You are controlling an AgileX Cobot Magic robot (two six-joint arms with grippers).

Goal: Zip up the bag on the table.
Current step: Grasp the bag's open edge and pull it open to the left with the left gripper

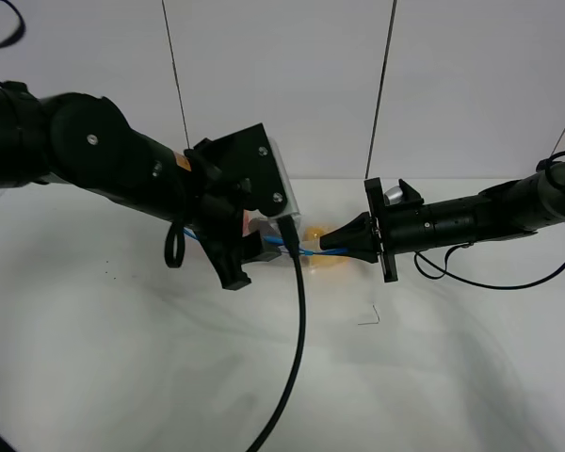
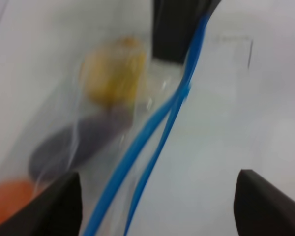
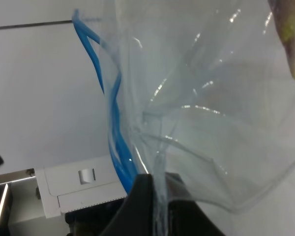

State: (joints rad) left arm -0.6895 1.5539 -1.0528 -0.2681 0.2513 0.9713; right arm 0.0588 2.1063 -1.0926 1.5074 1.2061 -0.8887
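The bag (image 1: pixel 297 247) lies on the white table (image 1: pixel 122 367) between my two arms. Its blue zip strip (image 2: pixel 152 142) runs as two parted lines between my left gripper's (image 2: pixel 157 204) dark fingertips (image 2: pixel 54 206), which stand wide open on either side of it. Through the clear plastic I see a yellow pear (image 2: pixel 113 73), a purple eggplant (image 2: pixel 73 147) and an orange (image 2: pixel 10 201). My right gripper (image 1: pixel 325 243) is shut on the bag's edge at the end of the zip strip (image 3: pixel 113 132); in its wrist view the fingers (image 3: pixel 147 206) pinch the crinkly plastic (image 3: pixel 221 113).
A black cable (image 1: pixel 297 358) hangs from the left arm across the table's front. A small dark mark (image 1: pixel 369 316) lies on the tabletop below the right gripper. A white wall stands behind the table.
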